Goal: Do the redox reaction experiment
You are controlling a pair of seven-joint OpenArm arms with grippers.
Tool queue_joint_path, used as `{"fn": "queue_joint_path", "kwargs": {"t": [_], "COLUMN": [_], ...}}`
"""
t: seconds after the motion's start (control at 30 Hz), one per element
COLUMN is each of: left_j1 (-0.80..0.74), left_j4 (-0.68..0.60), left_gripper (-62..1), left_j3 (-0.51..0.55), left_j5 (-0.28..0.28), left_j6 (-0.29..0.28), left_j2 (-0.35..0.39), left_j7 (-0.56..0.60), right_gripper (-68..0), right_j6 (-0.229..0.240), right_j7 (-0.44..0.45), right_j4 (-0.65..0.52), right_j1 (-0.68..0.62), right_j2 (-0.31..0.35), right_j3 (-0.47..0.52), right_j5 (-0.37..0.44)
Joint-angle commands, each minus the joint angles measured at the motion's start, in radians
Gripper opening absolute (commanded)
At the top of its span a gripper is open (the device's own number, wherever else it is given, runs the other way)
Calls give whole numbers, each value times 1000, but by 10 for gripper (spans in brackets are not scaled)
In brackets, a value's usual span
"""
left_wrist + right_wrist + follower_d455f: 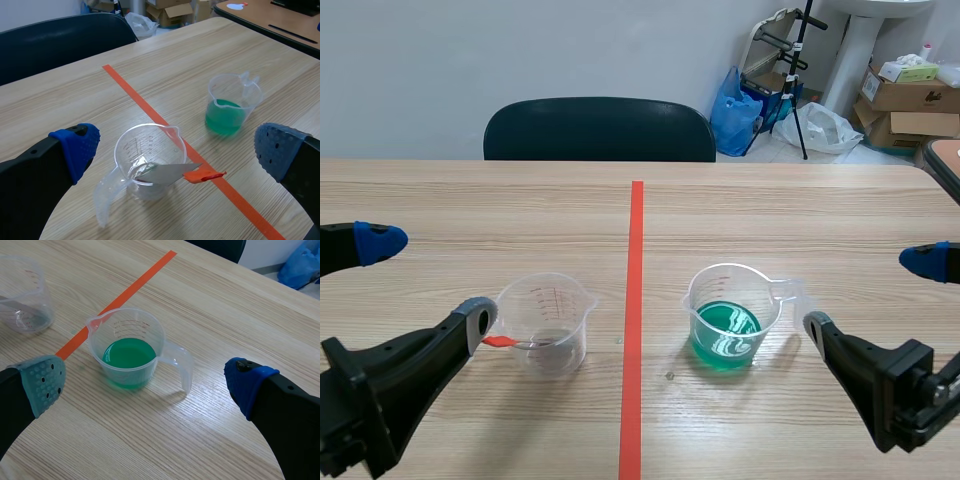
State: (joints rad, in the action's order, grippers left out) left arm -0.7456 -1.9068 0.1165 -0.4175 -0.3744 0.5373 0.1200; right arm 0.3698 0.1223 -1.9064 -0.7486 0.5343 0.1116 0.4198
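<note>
The left tool point(430, 280) and right tool point(870, 292) both gape apart, empty. At centre right, the green-liquid beaker point(728, 322) looks light; a skewed grip could tip it, flooding the bench point(770, 210).

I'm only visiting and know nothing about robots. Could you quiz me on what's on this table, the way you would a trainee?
1. True or false: the left fingers are shut on the measuring cup that holds the orange-handled tool.
2. The liquid in the other cup is: A blue, B green, C red.
3. Fill in: the tape line runs ___ the two cups.
Key: 1 false; 2 B; 3 between.
</note>
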Motion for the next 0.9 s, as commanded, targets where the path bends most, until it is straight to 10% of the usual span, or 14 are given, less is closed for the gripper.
{"fn": "queue_joint_path", "kwargs": {"t": [0.0, 0.87], "left_j1": [-5, -5], "left_j4": [-18, -18], "left_gripper": [14, 14], "left_j3": [3, 3], "left_j5": [29, 29], "left_j6": [-6, -5], "left_j2": [-5, -5], "left_j7": [11, 15], "right_gripper": [4, 4], "right_j6": [-3, -2], "right_j7": [15, 34], "right_j4": [-17, -17], "right_j1": [-2, 21], "right_j2": [0, 1], "right_j3": [12, 11], "right_j5": [7, -28]}}
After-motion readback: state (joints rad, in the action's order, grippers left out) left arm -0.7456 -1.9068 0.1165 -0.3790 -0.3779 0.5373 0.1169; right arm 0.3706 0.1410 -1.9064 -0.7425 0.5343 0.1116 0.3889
